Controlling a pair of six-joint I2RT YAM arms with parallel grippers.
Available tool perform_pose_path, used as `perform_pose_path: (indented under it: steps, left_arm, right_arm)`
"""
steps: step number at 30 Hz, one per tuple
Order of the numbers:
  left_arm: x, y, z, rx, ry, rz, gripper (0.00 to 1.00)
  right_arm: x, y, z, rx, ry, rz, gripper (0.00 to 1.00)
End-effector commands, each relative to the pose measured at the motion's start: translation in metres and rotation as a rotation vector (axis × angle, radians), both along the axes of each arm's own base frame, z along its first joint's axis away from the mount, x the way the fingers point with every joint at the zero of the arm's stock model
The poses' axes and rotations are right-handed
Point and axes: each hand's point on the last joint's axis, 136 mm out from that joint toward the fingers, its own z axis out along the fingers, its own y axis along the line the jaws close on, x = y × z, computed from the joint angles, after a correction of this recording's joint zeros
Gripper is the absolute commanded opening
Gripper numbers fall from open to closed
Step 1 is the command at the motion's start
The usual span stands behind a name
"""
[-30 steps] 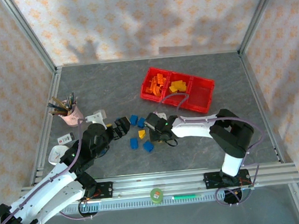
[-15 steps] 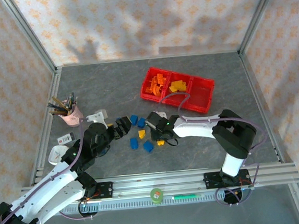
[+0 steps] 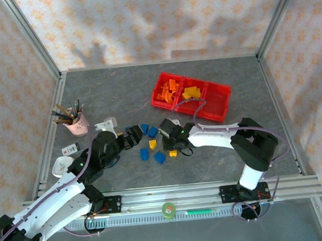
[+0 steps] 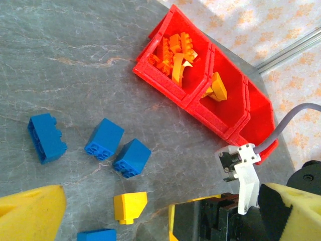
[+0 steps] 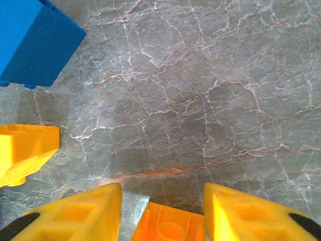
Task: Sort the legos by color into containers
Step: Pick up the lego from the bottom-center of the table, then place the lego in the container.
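Note:
My right gripper (image 3: 172,148) reaches low over the table with its yellow fingers (image 5: 75,216) open around a yellow lego (image 5: 173,227). A gap shows on the brick's left side. That yellow lego (image 3: 173,152) lies on the table. Blue legos (image 3: 144,127) (image 4: 104,139) and a yellow lego (image 3: 152,144) (image 4: 130,207) are scattered between the arms. My left gripper (image 3: 130,137) hovers open beside them, nothing between its fingers (image 4: 30,216). The red containers (image 3: 223,110) (image 4: 165,83) hold orange legos (image 4: 173,50) in one bin and yellow ones (image 4: 215,88) in the middle bin.
A pink pencil cup (image 3: 77,123) stands at the left, with small white items (image 3: 103,126) near it. Metal frame rails (image 3: 44,136) border the table. A green tape roll (image 3: 168,209) sits on the front rail. A blue lego (image 5: 32,42) and a yellow one (image 5: 22,150) lie ahead of my right fingers.
The yellow lego has come into sight on the table at my right gripper's tip. My left gripper has stayed in place.

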Motion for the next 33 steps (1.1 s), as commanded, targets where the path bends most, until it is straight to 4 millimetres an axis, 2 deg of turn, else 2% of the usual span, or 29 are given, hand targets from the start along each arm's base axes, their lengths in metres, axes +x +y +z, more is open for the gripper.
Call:
perform_pose_path:
  steps: [1,5,8,13,16,20,24,29,33]
  left_arm:
    - [0.003,-0.002,0.007,-0.016,-0.023,-0.005,0.99]
    - [0.003,-0.004,0.008,-0.019,-0.022,-0.01,0.99]
    - [0.003,-0.005,0.008,-0.02,-0.018,-0.016,0.99]
    - [0.003,-0.006,0.01,-0.027,-0.022,-0.023,0.99]
    - [0.005,-0.01,0.013,-0.032,-0.028,-0.034,0.99]
    - [0.011,-0.019,0.021,-0.038,-0.043,-0.056,0.99]
    - [0.022,-0.03,0.029,-0.041,-0.063,-0.077,0.99]
    - [0.037,-0.051,0.031,-0.036,-0.06,-0.13,0.99]
    - [0.049,-0.064,0.031,-0.016,-0.059,-0.158,0.99]
  right_arm:
    - [-0.007,-0.003,-0.004,-0.041,0.008,0.003,0.49]
    - [-0.011,-0.005,-0.015,-0.062,0.026,-0.006,0.45]
    - [-0.009,-0.006,-0.013,-0.068,0.018,-0.009,0.4]
    - [0.002,-0.005,0.01,-0.051,-0.042,-0.013,0.33]
    - [0.015,-0.009,0.029,-0.045,-0.078,-0.025,0.31]
    - [0.047,-0.027,0.063,-0.032,-0.15,-0.078,0.31]
    - [0.095,-0.059,0.091,-0.044,-0.231,-0.179,0.31]
    - [0.157,-0.097,0.108,-0.086,-0.299,-0.277,0.31]
    - [0.205,-0.122,0.102,-0.132,-0.299,-0.334,0.31]
